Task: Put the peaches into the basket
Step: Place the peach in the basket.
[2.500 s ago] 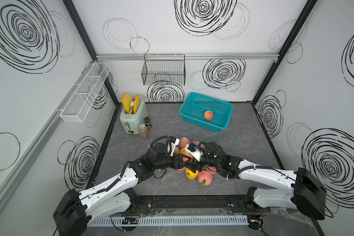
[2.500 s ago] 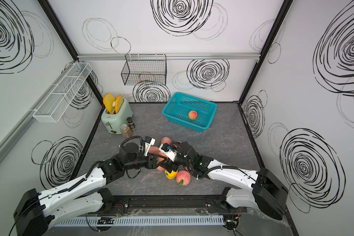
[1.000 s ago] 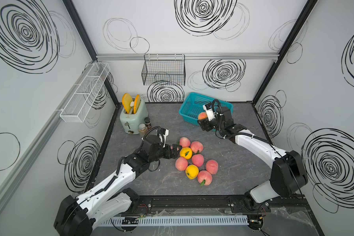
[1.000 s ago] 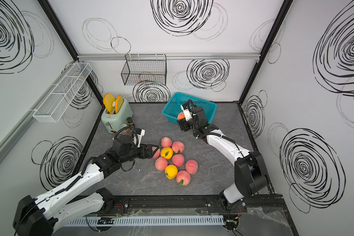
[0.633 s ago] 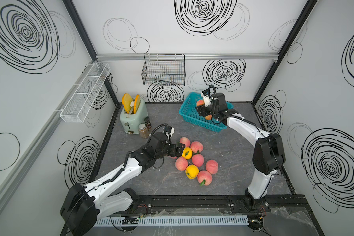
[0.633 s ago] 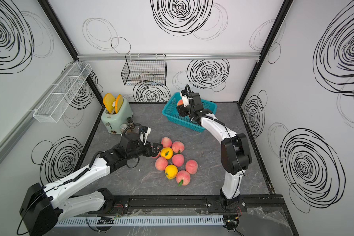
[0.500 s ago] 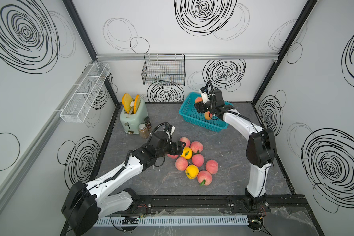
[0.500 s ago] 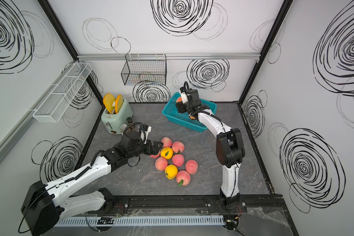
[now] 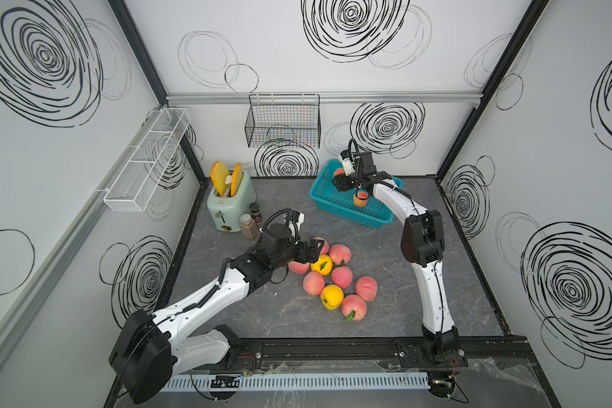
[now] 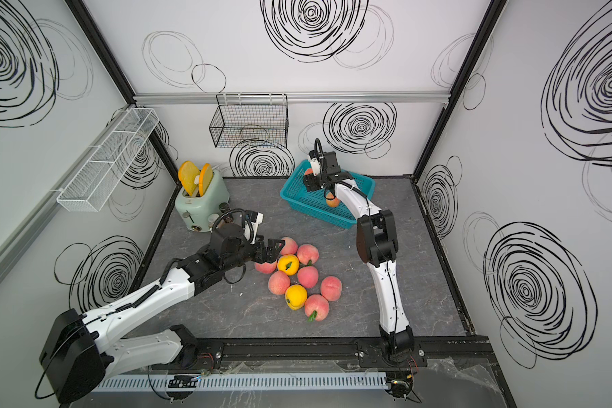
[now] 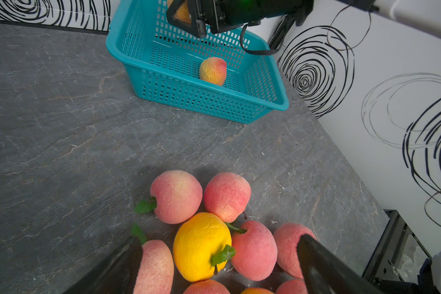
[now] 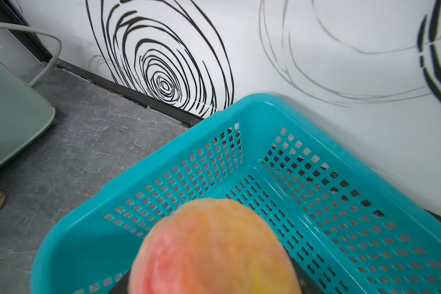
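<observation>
The turquoise basket [image 9: 347, 213] [image 10: 317, 209] [image 11: 204, 101] [image 12: 138, 178] stands at the back right with one peach [image 9: 360, 200] [image 10: 332, 201] [image 11: 212, 70] in it. My right gripper [image 9: 340, 177] [image 10: 309, 177] [image 12: 211, 280] hangs over the basket's far left corner, shut on a pink-orange peach [image 9: 338, 172] [image 12: 214, 247]. Several pink and two yellow peaches [image 9: 341, 276] [image 10: 308, 276] lie clustered mid-table. My left gripper [image 9: 314, 248] [image 10: 273, 250] [image 11: 219, 240] stands open just above the cluster's left edge, its fingers either side of a yellow peach [image 11: 201, 247] and its pink neighbours.
A mint toaster [image 9: 228, 203] holding orange-yellow slices stands at the back left, with spice jars [image 9: 248, 226] in front of it. A black wire basket [image 9: 283, 123] hangs on the back wall and a white mesh rack [image 9: 145, 162] on the left wall.
My right arm has carried its peach from the near rim up over the basket's far left corner. My left gripper has slid slightly forward at the peach cluster's left edge, still open.
</observation>
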Available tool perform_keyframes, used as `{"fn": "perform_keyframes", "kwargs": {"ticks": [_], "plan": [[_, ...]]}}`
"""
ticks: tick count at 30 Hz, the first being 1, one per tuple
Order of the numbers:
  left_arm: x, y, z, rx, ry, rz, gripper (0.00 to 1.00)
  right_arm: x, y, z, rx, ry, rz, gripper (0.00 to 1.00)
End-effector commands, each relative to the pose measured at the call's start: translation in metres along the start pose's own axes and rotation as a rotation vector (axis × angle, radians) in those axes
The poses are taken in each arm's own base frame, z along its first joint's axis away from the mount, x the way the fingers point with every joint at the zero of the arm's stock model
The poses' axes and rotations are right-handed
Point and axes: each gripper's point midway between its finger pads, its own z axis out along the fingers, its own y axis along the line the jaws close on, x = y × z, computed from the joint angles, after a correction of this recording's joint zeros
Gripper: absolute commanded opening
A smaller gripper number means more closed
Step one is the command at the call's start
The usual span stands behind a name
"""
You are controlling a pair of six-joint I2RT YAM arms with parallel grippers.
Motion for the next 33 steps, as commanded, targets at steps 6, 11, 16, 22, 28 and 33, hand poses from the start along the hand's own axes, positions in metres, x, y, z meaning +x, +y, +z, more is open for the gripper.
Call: {"fn": "perform_keyframes", "kwargs": {"ticks": [6, 11, 16, 22, 28, 33], "plan": [[-0.012, -0.002, -0.001, 0.04, -0.067, 0.016, 0.98, 0.015, -0.005, 0.027, -0.04, 0.049, -0.003, 0.74], [-0.016, -0.003, 0.003, 0.051, -0.067, 0.004, 0.98, 0.027, -0.009, 0.037, -0.042, 0.07, 0.003, 0.75], [-0.024, -0.007, 0.008, 0.058, -0.071, 0.005, 0.98, 0.037, -0.013, 0.043, -0.049, 0.09, 0.01, 0.75], [-0.026, -0.01, 0.009, 0.078, -0.087, 0.01, 0.98, 0.049, -0.018, 0.049, -0.03, 0.12, -0.009, 0.76], [-0.028, -0.013, 0.003, 0.099, -0.123, 0.013, 0.98, 0.05, -0.02, 0.052, -0.023, 0.125, -0.015, 0.77], [-0.029, -0.009, 0.001, 0.093, -0.129, 0.008, 0.98, 0.053, -0.023, 0.055, -0.013, 0.135, -0.021, 0.77]]}}
